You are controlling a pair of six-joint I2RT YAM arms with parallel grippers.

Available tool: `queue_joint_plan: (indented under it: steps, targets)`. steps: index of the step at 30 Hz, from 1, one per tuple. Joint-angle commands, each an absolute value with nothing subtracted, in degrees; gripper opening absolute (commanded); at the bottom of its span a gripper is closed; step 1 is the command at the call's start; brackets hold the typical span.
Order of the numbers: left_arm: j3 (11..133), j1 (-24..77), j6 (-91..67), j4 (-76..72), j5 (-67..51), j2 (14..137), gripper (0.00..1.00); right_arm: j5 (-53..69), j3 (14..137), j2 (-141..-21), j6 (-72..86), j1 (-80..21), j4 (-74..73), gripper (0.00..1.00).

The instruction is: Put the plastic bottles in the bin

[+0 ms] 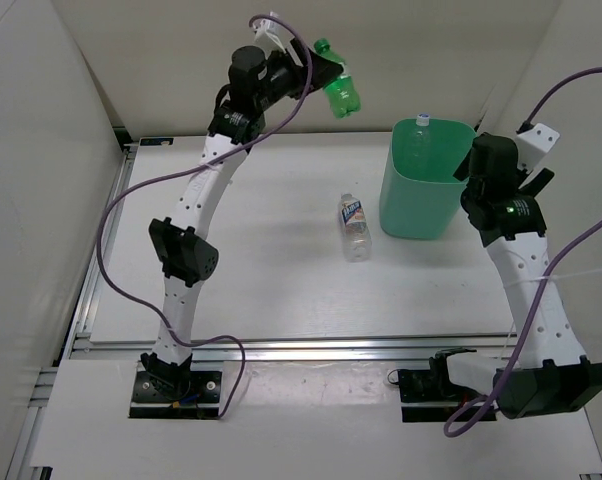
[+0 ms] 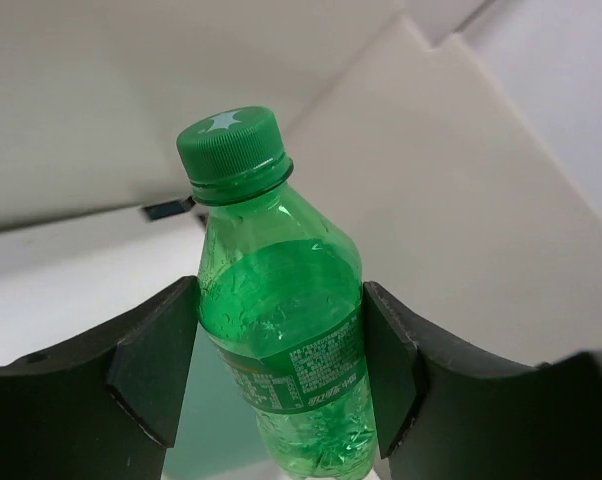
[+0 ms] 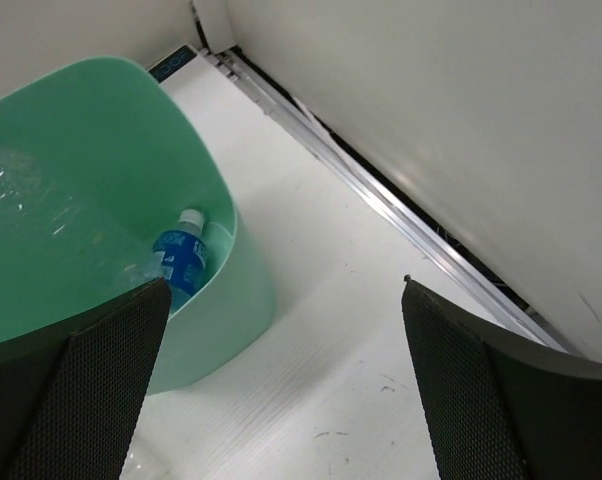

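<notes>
Holding the green bottle point(image 1: 342, 92) left of the bin point(image 1: 406, 215), left gripper point(image 2: 281, 365) clamped.
If I release short of the bin, it falls outside; right gripper point(image 3: 281, 390) gapes empty.

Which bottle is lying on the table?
The clear, blue-labelled bottle, on its side left of the bin. The green bottle is held up by the left gripper; two clear ones are inside the bin.

Nothing reads clearly. The green bottle point(image 2: 279, 285) in my left end effector point(image 2: 279, 352) carries a pale star on its cap point(image 2: 229, 140) and print too fine to read; ahead of my right end effector point(image 3: 281, 345), a blue label point(image 3: 182, 264) shows illegible white marks.
</notes>
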State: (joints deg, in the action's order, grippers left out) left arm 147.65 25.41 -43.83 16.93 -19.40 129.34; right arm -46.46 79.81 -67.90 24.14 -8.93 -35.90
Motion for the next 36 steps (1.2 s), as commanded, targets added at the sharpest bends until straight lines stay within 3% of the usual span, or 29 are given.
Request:
queue_joint_plan:
  steps: [1, 12, 36]
  targets:
    - [148.5, 27.6, -46.9, 9.1, -25.6, 132.6, 0.42, -51.8, 80.5, -64.6, 23.0, -8.0, -33.3, 1.0]
    - [148.1, 35.9, -43.8, -3.0, -17.8, 137.1, 0.48, -51.3, 78.0, -57.4, 23.6, -6.9, -35.2, 1.0]
    - [142.7, 39.6, -47.2, -4.6, -13.8, 140.6, 0.5, -43.2, 79.8, -56.1, 23.1, -4.0, -39.1, 1.0]
